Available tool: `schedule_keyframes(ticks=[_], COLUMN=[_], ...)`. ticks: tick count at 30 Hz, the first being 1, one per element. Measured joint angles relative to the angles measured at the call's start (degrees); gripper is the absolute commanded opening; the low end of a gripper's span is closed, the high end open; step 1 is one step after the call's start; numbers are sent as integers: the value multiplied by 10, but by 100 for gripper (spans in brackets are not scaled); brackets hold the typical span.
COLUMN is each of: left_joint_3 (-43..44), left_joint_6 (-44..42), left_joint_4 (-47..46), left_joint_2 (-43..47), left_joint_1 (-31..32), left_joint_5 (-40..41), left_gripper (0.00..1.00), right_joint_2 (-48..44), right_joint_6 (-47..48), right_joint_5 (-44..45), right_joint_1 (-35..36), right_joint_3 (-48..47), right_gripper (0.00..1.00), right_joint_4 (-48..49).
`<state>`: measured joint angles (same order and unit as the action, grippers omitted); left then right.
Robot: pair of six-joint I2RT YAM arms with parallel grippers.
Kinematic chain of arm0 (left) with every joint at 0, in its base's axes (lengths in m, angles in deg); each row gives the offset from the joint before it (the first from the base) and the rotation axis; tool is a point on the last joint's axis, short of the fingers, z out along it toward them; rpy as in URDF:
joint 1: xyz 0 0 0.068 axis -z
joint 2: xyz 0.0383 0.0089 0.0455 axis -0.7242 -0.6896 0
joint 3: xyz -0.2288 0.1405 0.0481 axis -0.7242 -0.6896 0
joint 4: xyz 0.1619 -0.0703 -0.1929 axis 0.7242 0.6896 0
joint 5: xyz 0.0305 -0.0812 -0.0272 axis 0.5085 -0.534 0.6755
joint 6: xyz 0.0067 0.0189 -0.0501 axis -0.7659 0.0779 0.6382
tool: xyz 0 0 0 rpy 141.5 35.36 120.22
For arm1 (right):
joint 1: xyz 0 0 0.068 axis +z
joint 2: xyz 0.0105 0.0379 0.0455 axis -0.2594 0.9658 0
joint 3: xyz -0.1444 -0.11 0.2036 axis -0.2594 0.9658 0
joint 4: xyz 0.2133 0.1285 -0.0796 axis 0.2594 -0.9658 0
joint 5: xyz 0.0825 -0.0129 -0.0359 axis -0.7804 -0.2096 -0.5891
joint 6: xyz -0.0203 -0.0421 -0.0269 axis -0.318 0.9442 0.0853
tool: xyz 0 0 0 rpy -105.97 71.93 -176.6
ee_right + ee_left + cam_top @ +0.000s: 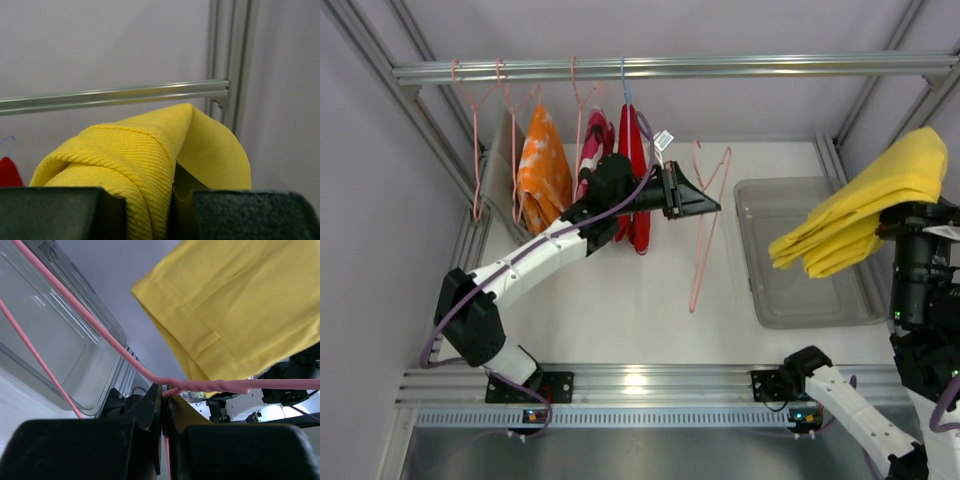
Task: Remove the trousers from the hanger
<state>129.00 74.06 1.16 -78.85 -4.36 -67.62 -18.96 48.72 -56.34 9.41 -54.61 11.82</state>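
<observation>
Left gripper (712, 205): clamped tight on the twisted neck of the hanger (700, 250), just under its hook. I hold it out over the middle of the table (620, 310), the long pink loop dangling toward the near edge.
Right gripper (905, 225): pinched on a thick fold of the trousers (865, 215), raised high at the table's right edge.
Trousers: bunched and draped from my right fingers, hanging above the clear bin (750, 260). From above there is open space between cloth and wire; the left wrist view only shows them overlapping by line of sight.
Step in hand: as I read it, the garment is free of the hanger and needs setting down, probably into the bin.
Doing it well: I would hold the left arm steady so the loop cannot swing rightward into the cloth, lower the right hand over the bin's middle, let the trailing end land first, then release.
Risk: the loose ends could drape over the bin's left rim.
</observation>
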Motion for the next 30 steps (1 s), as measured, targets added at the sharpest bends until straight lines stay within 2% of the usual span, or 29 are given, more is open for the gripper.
schedule_keyframes(ticks=[4,13,20,24,28,30], left_joint_3=[0,0,0,0,0,0], left_joint_6=[-6,-12,-11,-8,-2,1], left_joint_4=[0,2,5,5,5,5], left_joint_2=[11,26,26,26,26,26], left_joint_1=[-3,-21,-31,-31,-34,-35], left_joint_5=[0,2,7,9,10,10], left_gripper=[0,0,0,0,0,0], right_joint_2=[-41,-94,-148,-153,-116,-62], right_joint_6=[34,121,136,145,151,151], right_joint_5=[70,205,208,207,208,207], right_joint_1=[-16,-19,-19,-20,-20,-20], right_joint_3=[51,240,306,363,435,457], right_gripper=[0,0,0,0,0,0], right_joint_4=[-41,-78,-98,-66,-36,-6])
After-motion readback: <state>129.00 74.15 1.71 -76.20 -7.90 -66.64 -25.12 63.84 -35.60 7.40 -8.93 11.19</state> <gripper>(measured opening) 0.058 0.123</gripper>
